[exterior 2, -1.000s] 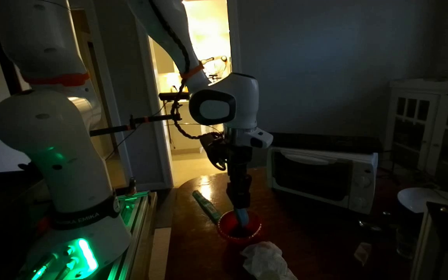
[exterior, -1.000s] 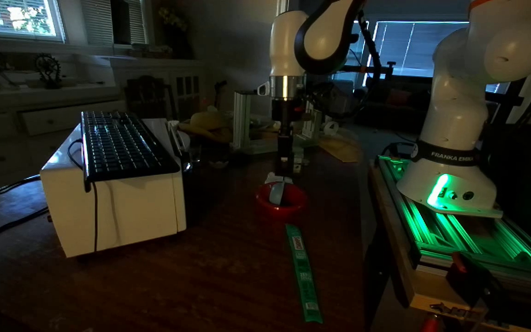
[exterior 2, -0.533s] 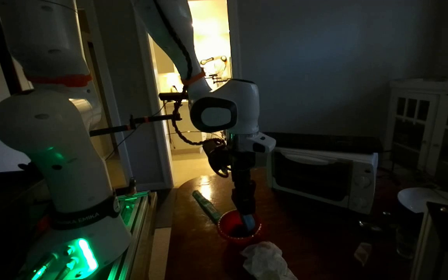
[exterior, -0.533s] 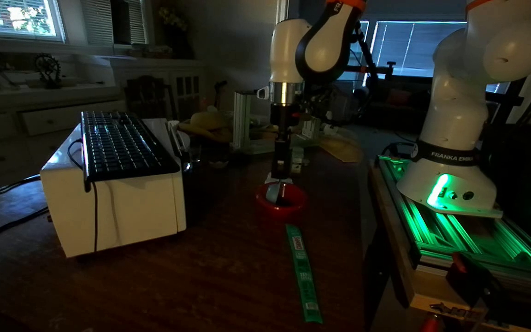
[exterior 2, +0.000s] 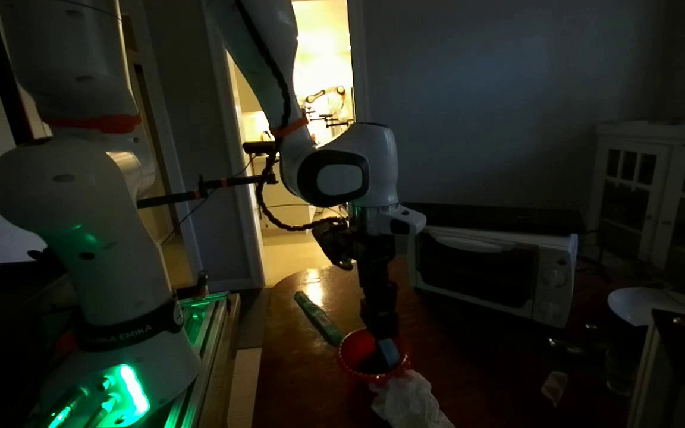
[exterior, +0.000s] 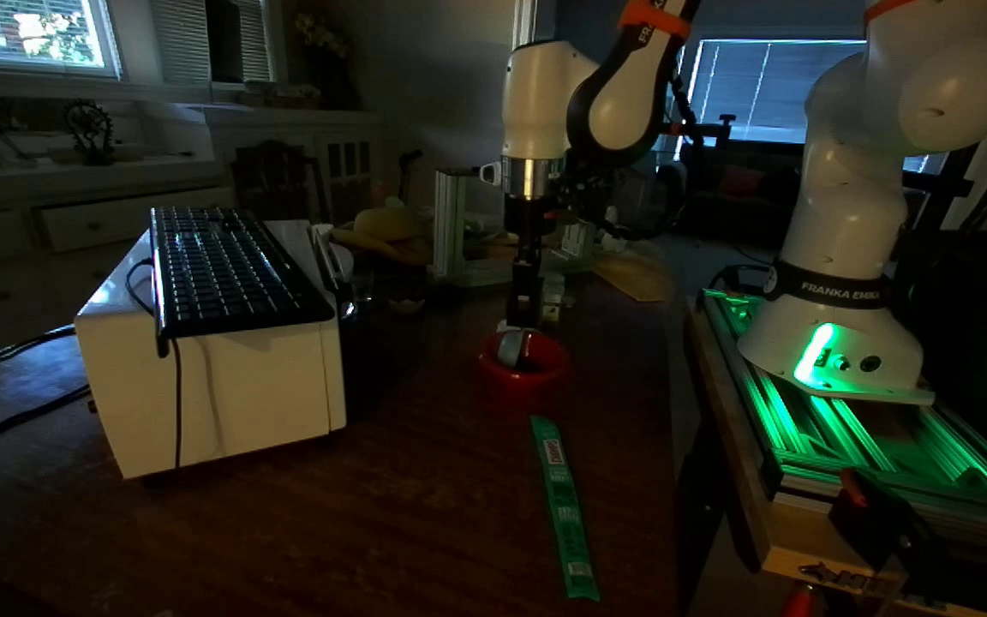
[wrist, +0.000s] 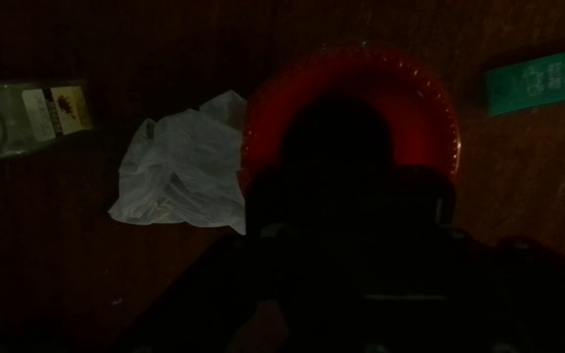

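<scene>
Exterior views: gripper (exterior 2: 385,333) clamped on a pale blue-grey piece (exterior 2: 387,353), at the mouth of a red bowl (exterior: 521,382) beneath it.
The piece's long axis runs steeply down from the fingertips, slightly tilted, lower end pointing into the bowl. Above the gripper, the arm (exterior 2: 265,83) slants down to a wrist link (exterior: 536,101) hanging near-vertical. Wrist view: left of the gripper, a crumpled sheer white sheet (wrist: 184,166) lies at the bowl's edge; right, a green packet (wrist: 537,86).
</scene>
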Action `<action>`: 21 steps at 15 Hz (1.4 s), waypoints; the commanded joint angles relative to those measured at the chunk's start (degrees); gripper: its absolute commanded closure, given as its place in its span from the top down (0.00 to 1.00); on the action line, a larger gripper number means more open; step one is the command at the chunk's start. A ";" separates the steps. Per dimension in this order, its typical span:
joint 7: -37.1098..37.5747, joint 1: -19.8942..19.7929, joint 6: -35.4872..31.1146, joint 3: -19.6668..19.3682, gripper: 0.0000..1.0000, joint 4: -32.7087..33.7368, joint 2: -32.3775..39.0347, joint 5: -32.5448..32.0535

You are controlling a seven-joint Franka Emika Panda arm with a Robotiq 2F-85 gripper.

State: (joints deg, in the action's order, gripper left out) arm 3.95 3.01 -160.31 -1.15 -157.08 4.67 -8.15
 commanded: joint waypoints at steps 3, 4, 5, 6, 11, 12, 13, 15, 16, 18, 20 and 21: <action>1.17 -0.13 6.75 0.47 0.22 -0.45 -2.52 -1.21; 0.88 -0.15 8.16 0.69 0.22 -0.46 -2.83 -0.89; 0.39 -0.15 9.66 1.01 0.22 -0.55 -3.19 -0.21; 0.02 -0.15 10.93 1.27 0.22 -0.46 -3.35 0.29; -4.01 -0.15 12.00 3.01 0.22 -0.28 -3.53 7.11; -5.55 -0.14 11.41 3.45 0.22 -0.34 -3.37 9.85; -6.59 -0.11 11.00 3.78 0.22 -0.40 -3.26 11.88; -8.63 -0.04 10.12 4.40 0.22 -0.45 -2.87 15.61; -8.97 -0.03 9.66 4.56 0.22 -0.47 -2.72 16.45; -9.24 -0.07 8.42 4.71 0.22 -0.47 -2.71 17.72; -8.65 -0.16 6.76 4.59 0.22 -0.45 -2.45 17.66; -8.38 -0.18 5.86 4.51 0.22 -0.48 -2.33 17.37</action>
State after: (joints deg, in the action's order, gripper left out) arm -3.78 3.05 -151.88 3.17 -157.07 2.46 7.82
